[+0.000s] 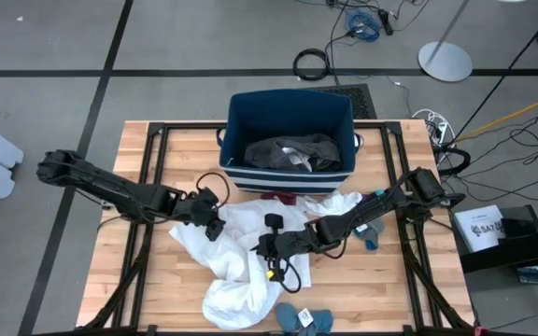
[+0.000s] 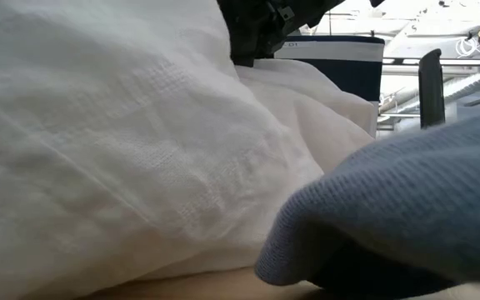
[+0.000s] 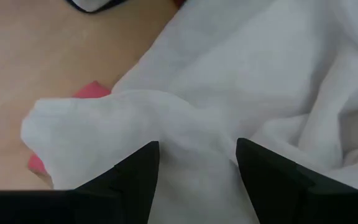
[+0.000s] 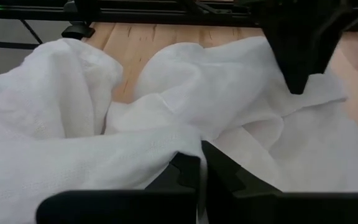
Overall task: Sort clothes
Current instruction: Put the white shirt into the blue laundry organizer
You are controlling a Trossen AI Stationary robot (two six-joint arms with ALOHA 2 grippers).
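The large white garment (image 1: 241,257) lies crumpled on the wooden table, mid-front. My left gripper (image 1: 215,217) is open at its far left edge, its fingers on either side of a raised fold (image 3: 194,140). My right gripper (image 1: 267,247) is shut on the garment's middle. An orange-red sock (image 3: 92,92) peeks out from under the white cloth. The dark grey garment (image 1: 292,151) lies inside the navy bin (image 1: 241,117). A maroon piece (image 1: 281,198) lies at the bin's foot. A teal sock (image 1: 372,233) is at the right and blue socks (image 1: 304,319) are at the front edge. My left gripper has its open fingers (image 3: 135,171) astride a ridge of the white garment (image 3: 197,168), slanting down from the table's left. The cloth lies between them on the table, slack. Whether the fingers press it, I cannot tell. My right gripper pinches a fold of the white garment (image 4: 191,146) between its two nearly closed fingers (image 4: 225,171). It comes slanting down from the table's right. A thin strip of cloth shows in the gap. The held part is raised off the table, the rest of the garment lies on it.
The striped navy bin stands at the table's far middle. A black frame (image 1: 157,140) runs along the table's edges. Bare wood shows at the near left (image 1: 148,289) and near right (image 1: 381,289). In the low view the white cloth (image 2: 123,142) and a blue-grey sock (image 2: 407,217) fill the foreground.
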